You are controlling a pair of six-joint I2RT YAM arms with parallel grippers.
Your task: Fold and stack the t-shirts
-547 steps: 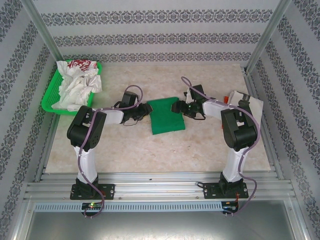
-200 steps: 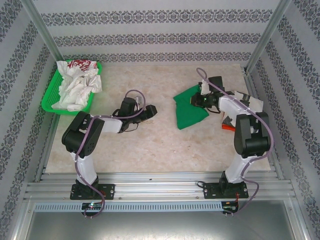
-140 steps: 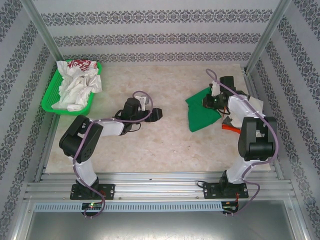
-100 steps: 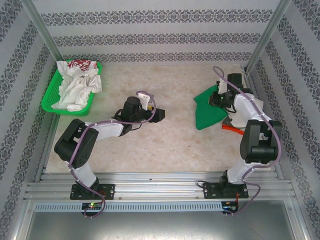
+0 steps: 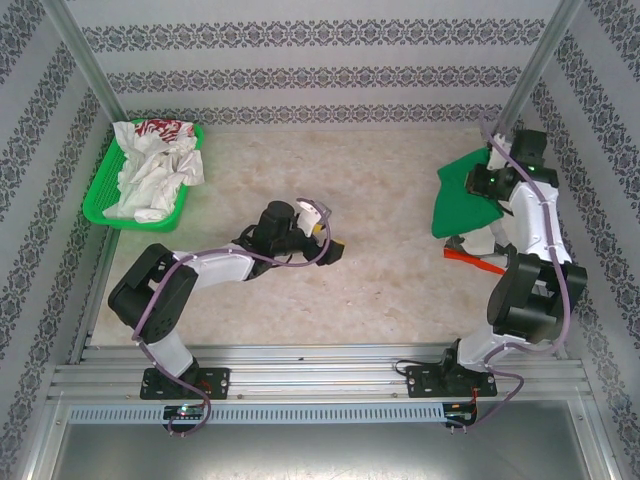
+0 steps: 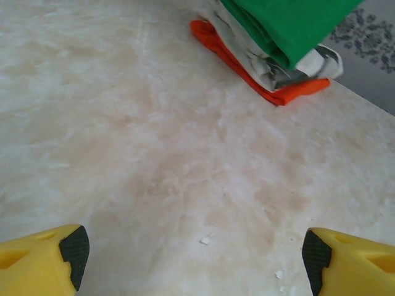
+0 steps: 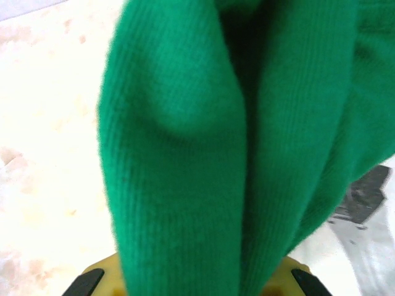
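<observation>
Now that my right hand (image 5: 488, 180) has carried the green t-shirt (image 5: 460, 203) from mid-bench to the right edge, stacking is close;
it grips the cloth, hanging over the folded stack (image 5: 472, 256); left hand (image 5: 325, 246) gapes empty above the bench (image 5: 380, 290).

A pale, marbled bench (image 5: 360, 170) runs across the enclosure, its stone-like top mottled cream and beige. At its far left corner sits a bright green plastic mesh basket (image 5: 98, 190), close to the left wall. Seen close from the left wrist, a few tiny white crumbs (image 6: 203, 240) lie on the bench. Striped, patterned wallpaper (image 5: 320, 80) lines the walls. Two slanting metal posts (image 5: 85, 60) rise at the far corners, and ribbed aluminium rails (image 5: 320, 372) border the near edge.
</observation>
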